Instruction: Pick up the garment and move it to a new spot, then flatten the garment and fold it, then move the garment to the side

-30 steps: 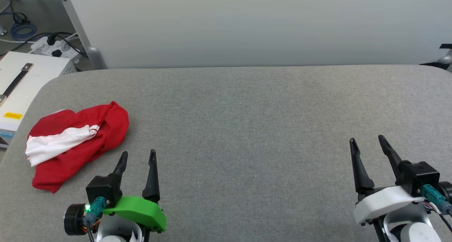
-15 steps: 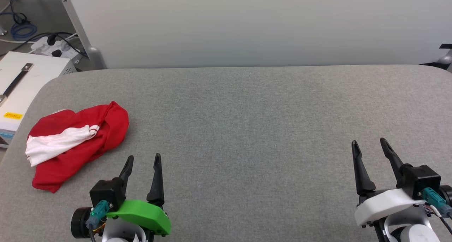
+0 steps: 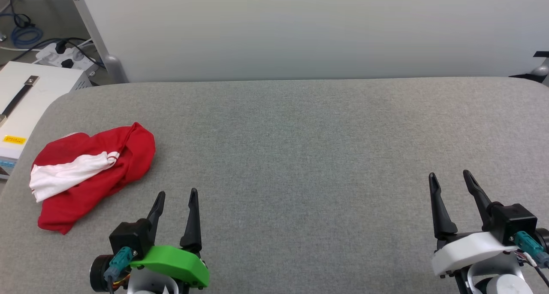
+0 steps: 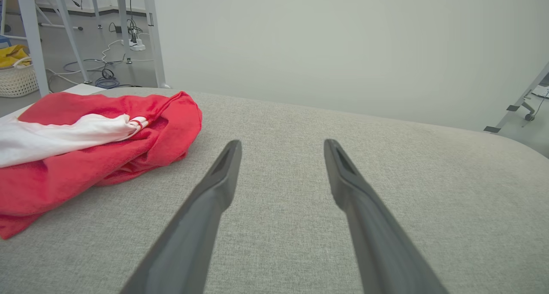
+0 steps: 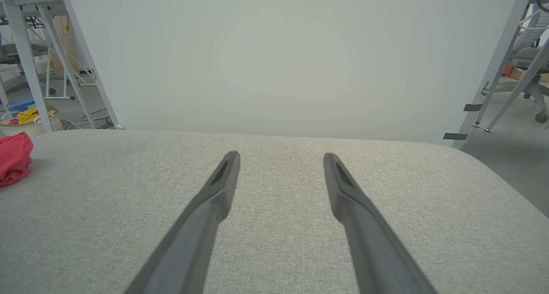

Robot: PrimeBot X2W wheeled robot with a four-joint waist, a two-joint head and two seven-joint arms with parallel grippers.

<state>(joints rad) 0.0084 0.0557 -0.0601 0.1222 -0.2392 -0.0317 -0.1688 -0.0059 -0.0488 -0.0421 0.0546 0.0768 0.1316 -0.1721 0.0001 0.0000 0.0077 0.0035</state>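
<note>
Lying crumpled at the left end of the desk, the shirt forms a long red heap. Its axis slants from the desk's near left edge toward its far middle. A white sleeve runs along that same slant over the red cloth, its striped cuff pointing toward the desk's middle. The left hand hovers over the desk's near edge, close to the shirt but apart from it, fingers spread wide and holding nothing. The right hand hangs over the near edge at the desk's right end, well apart from the shirt, fingers likewise wide and empty. Both hands point toward the desk's far edge.
</note>
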